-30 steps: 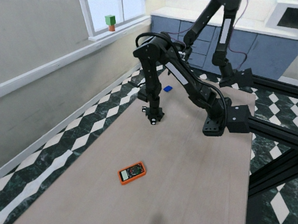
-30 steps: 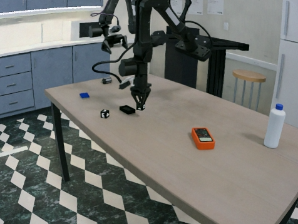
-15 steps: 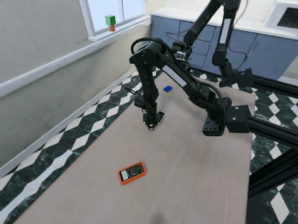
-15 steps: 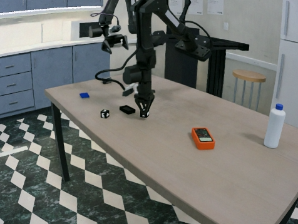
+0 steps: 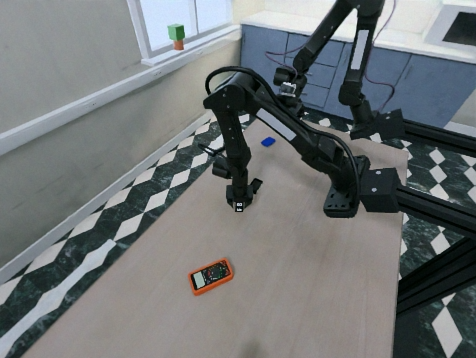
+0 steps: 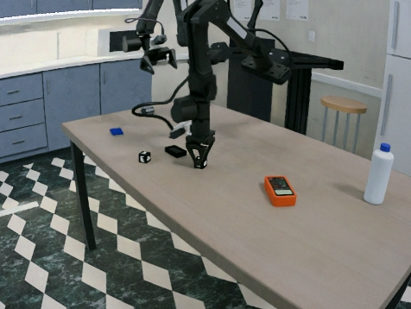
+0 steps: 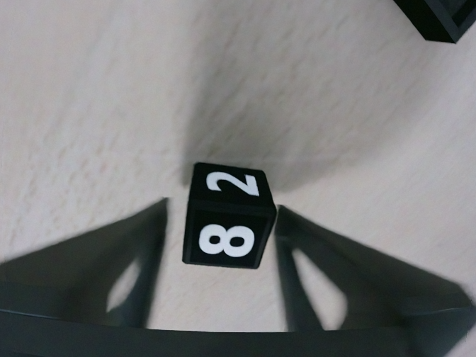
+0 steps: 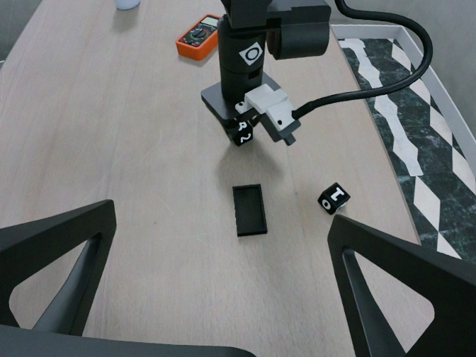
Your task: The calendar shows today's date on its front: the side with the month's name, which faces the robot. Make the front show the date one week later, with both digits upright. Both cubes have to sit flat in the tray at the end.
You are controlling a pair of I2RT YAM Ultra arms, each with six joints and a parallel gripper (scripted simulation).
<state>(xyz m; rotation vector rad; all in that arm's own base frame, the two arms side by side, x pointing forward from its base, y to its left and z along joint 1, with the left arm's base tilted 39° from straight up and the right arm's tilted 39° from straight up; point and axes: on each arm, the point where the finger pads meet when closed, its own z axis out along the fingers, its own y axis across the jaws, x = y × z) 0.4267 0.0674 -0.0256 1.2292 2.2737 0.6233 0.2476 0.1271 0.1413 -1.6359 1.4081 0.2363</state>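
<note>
the left tool (image 6: pixel 199 160) (image 7: pixel 222 213) points down at the worktop (image 5: pixel 300 280) (image 6: pixel 242 216) (image 7: pixel 95 95) (image 8: pixel 154 173) with its fingers partly open, about a black cube with white digits (image 5: pixel 239 206) (image 6: pixel 200 164) (image 7: pixel 230 219) (image 8: pixel 243 133), and holds nothing. in the left wrist view a strip of worktop shows between one finger and the cube, while the other fingertip is right at the cube's side; whether it touches i cannot tell. that cube shows an 8 and a 2, both lying sideways in this view. the right tool (image 6: pixel 161 65) (image 8: pixel 226 220) is spread wide, up above the worktop and holding nothing. the shallow black rectangular tray (image 6: pixel 175 151) (image 7: pixel 436 23) (image 8: pixel 249 210) has neither cube in it; it lies between the two cubes. the second black cube, showing a white 1 and 0 (image 6: pixel 144 157) (image 8: pixel 333 197), sits near the worktop's long edge, with bare surface between it and the tray. the orange-cased multimeter (image 5: pixel 211 276) (image 6: pixel 280 191) (image 8: pixel 197 37) lies well apart from the tray.
</note>
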